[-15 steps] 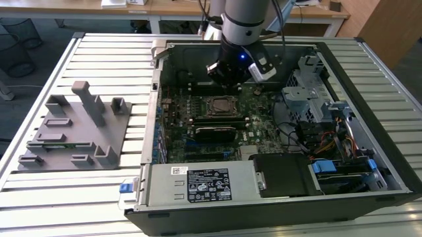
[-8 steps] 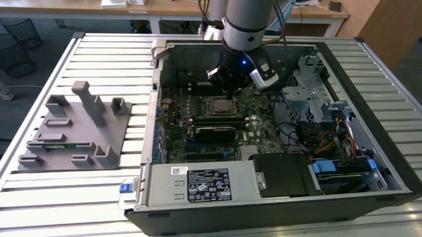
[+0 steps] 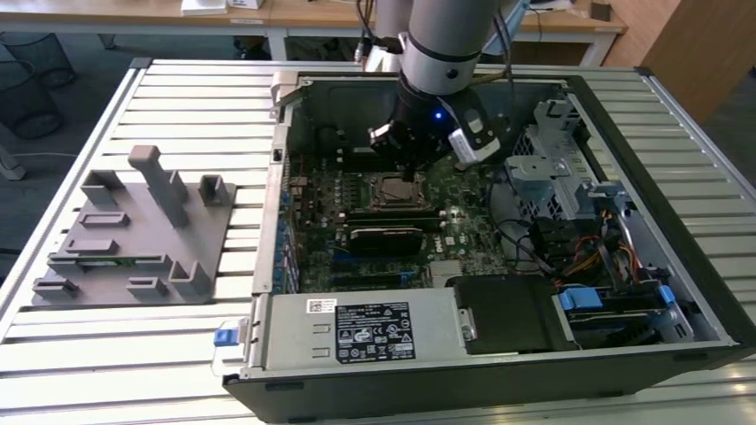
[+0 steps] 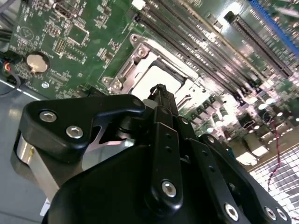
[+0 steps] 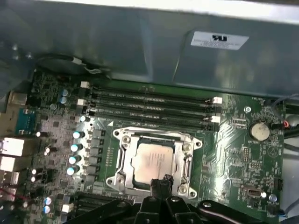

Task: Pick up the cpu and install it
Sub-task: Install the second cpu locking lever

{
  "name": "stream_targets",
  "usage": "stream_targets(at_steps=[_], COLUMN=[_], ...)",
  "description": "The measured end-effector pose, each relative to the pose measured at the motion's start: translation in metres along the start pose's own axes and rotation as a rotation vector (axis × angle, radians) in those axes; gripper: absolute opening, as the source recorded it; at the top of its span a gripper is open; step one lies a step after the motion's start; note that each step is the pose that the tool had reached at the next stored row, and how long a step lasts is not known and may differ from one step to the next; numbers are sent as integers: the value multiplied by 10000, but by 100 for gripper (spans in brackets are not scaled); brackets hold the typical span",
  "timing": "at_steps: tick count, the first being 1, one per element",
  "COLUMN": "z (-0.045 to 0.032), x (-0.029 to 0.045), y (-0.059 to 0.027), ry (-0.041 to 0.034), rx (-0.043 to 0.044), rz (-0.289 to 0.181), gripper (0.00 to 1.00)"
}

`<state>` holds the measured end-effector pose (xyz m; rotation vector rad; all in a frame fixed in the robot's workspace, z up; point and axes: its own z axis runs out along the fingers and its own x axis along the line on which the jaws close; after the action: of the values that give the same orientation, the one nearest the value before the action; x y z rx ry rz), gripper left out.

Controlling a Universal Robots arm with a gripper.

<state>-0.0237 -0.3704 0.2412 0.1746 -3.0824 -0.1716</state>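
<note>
1. In the exterior view, an open computer case (image 3: pixel 497 230) is seen lying on a slatted counter (image 3: pixel 119 354). The arm is reached down into the case, and the pincer (image 3: pixel 410 170) is hung right over the socket (image 3: pixel 394 190) on the green board (image 3: pixel 461 230). A grey holder (image 3: pixel 130 235) is seen on the counter, well apart, toward the exterior view's left.

2. In the second wrist view, the pale top of the cpu (image 4: pixel 154 81) is seen lying flat inside the metal socket frame (image 4: pixel 122 74). The tips of the pincer (image 4: pixel 161 91) are seen pressed close together, just above the chip. Nothing is seen held between them. Whether the chip is touched cannot be told.

3. In the first wrist view, the cpu (image 5: pixel 153 159) is seen sitting square in the socket frame (image 5: pixel 154 161), below the long memory slots (image 5: pixel 149 109). The pincer (image 5: pixel 161 181) is seen at the chip's near edge, with the tips nearly shut.

4. What could go wrong, as a guess: the chip could be nudged crooked if it is bumped by the tips, and the tiny pins under it could be bent if it is pushed down hard.
</note>
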Motion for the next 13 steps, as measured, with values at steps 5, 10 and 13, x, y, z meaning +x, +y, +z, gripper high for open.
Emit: stream_targets(at_steps=[5, 10, 13], z=[-12, -9, 2], x=[15, 26, 33], y=[-119, -220, -249], ry=[-1, -10, -9], rx=[-8, -260, -400], rz=[1, -11, -17], gripper=[11, 11, 11])
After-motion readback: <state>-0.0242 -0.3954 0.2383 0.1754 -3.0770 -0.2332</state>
